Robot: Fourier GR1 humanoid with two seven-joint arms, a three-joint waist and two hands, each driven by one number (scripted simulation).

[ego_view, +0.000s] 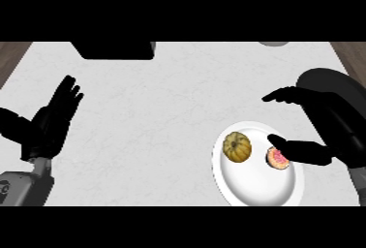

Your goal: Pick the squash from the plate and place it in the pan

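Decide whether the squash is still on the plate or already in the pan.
On the plate. The squash lies on the white plate beside a pink item; the right hand is open.

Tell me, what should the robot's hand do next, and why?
Probably slide the right hand a little left, over the squash. The squash lies untouched on the white plate, and the open hand hangs nearer the pink-topped food.
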